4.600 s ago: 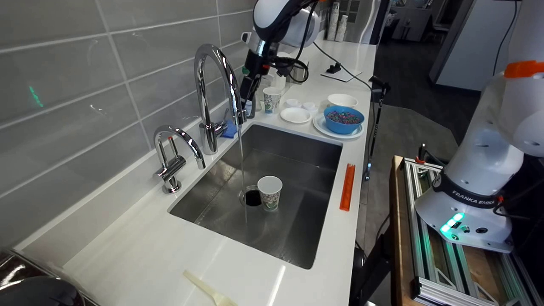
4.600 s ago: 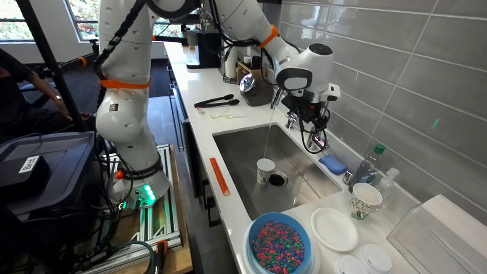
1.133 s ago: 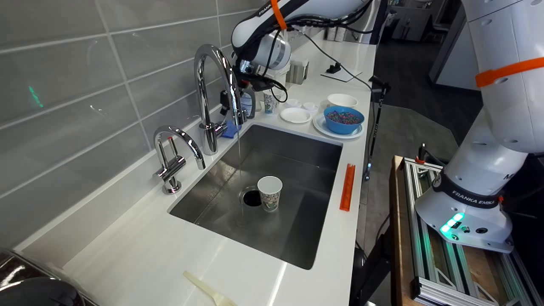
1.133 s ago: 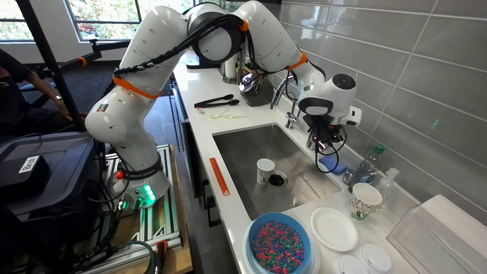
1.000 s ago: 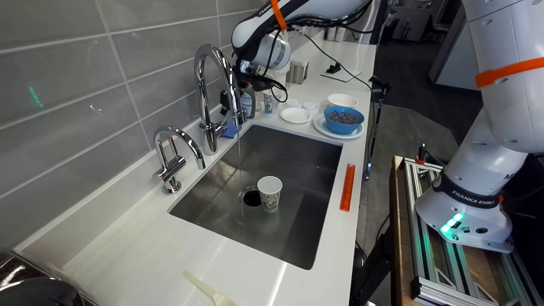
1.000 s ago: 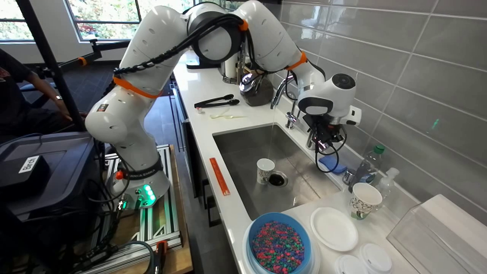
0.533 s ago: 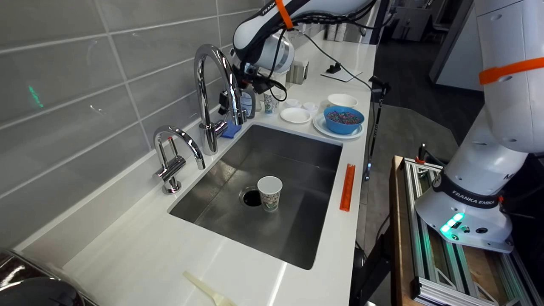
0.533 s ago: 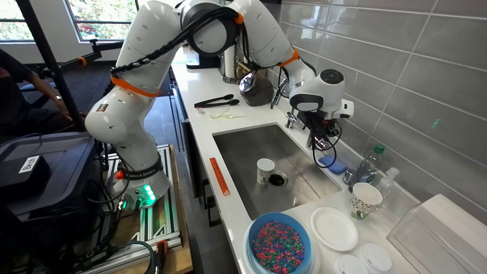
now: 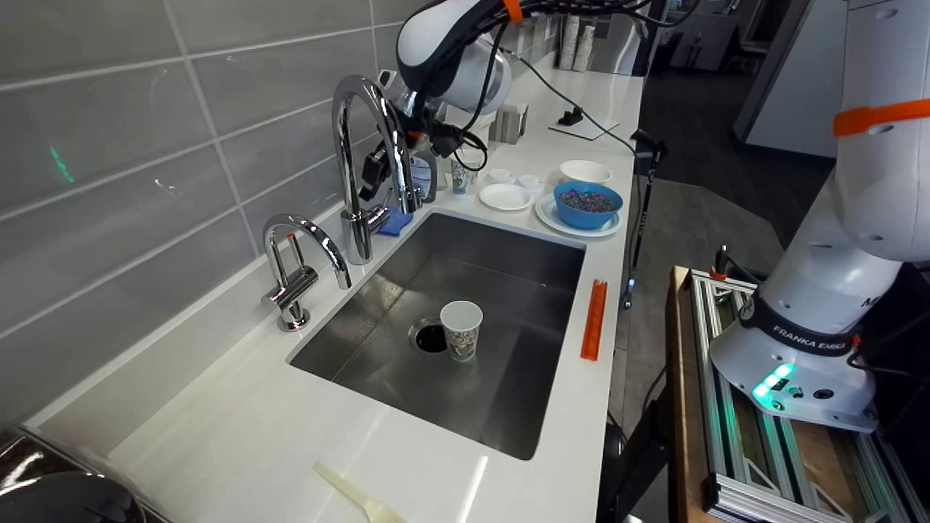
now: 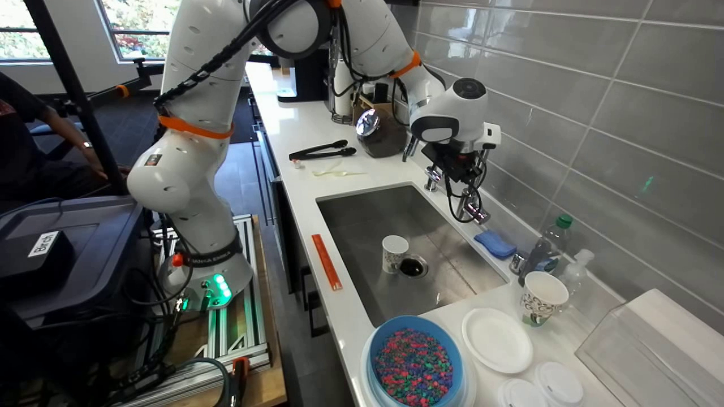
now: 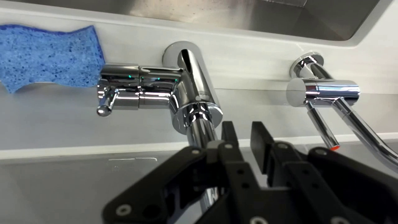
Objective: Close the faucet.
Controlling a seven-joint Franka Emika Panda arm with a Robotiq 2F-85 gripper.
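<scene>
The tall chrome faucet point(image 9: 347, 145) arches over the sink, and no water stream shows below its spout. Seen from above in the wrist view, the faucet's body point(image 11: 197, 87) carries a side barrel with a short lever point(image 11: 107, 101). My gripper point(image 11: 242, 133) hangs over the counter by the wall, its left finger close beside the faucet's neck; whether they touch I cannot tell. A narrow gap parts the jaws, with nothing between them, and the lever lies off to their left. In an exterior view the black gripper point(image 9: 374, 174) shows partly behind the faucet's spout.
A small chrome tap point(image 9: 290, 280) with a red-tipped handle stands right of the gripper in the wrist view. A blue sponge point(image 11: 49, 57) lies beside the lever. One paper cup point(image 9: 461, 330) stands in the sink point(image 9: 501, 407). Bottles, plates and a blue bowl point(image 9: 587, 205) line the counter.
The thin water stream seen a second ago is gone. My hand has shifted away from the lever side, moving left in an exterior view.
</scene>
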